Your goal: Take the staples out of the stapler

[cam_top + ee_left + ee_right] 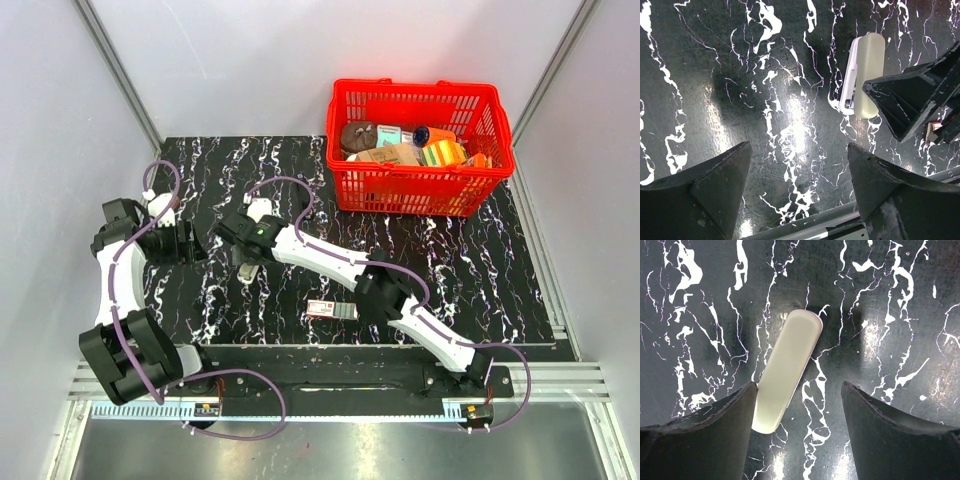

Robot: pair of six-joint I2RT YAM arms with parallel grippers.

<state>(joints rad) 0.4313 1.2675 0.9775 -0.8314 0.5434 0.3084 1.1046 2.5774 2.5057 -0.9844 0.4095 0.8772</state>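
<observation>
Both the left fingers and right fingers are standing wide apart, holding nothing. The stapler is lying on the table under the right pair, off-centre near one finger, so closing now is risking a skewed, slipping grip.
</observation>
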